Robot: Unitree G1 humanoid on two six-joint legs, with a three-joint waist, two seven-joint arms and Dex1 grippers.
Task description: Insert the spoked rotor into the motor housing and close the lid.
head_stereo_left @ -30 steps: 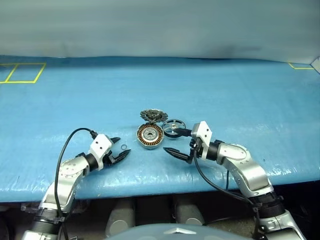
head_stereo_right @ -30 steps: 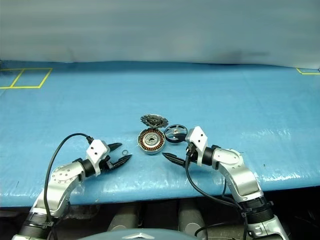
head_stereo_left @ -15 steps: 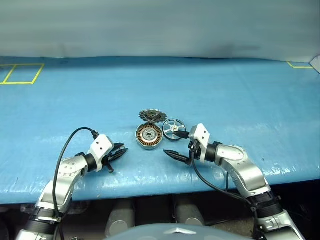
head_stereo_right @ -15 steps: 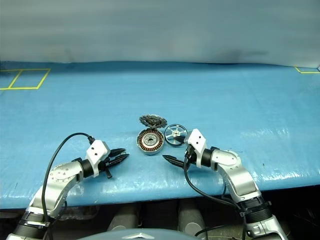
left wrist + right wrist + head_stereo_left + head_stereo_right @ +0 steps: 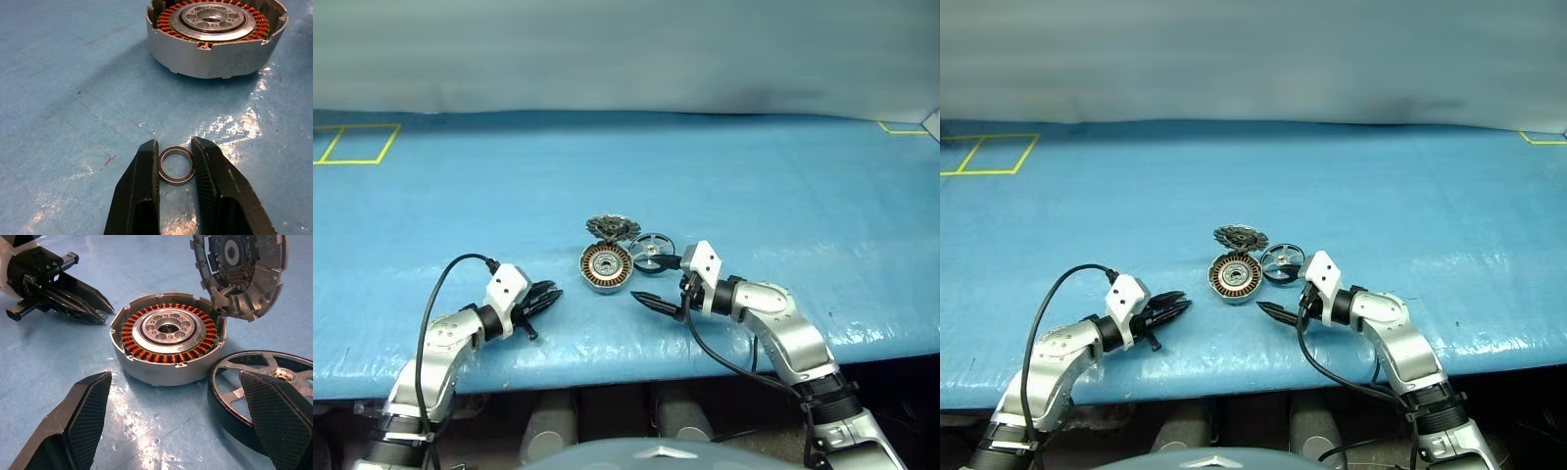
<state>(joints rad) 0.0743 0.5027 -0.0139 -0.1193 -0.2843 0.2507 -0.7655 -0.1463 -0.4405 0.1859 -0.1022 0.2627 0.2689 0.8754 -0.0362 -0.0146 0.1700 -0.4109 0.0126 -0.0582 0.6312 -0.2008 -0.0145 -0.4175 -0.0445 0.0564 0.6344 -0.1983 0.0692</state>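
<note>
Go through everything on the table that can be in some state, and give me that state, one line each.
motor housing: open, windings exposed, no rotor inside.
lid: swung up, standing on the housing's edge.
spoked rotor: on the table beside the housing.
small metal ring: clamped between the fingers.
left gripper: shut on the ring.
right gripper: open wide.

- Setting: a robot test bench in a lab or workshop, not a home.
- Work surface: a long table [image 5: 754, 176] covered in a blue plastic sheet, backed by a plain grey wall [image 5: 626, 49].
- Markings: yellow tape squares [image 5: 357, 143] laid out at the table's far corners.
- Workpiece: an opened motor housing [image 5: 166, 347] with exposed copper windings.
</note>
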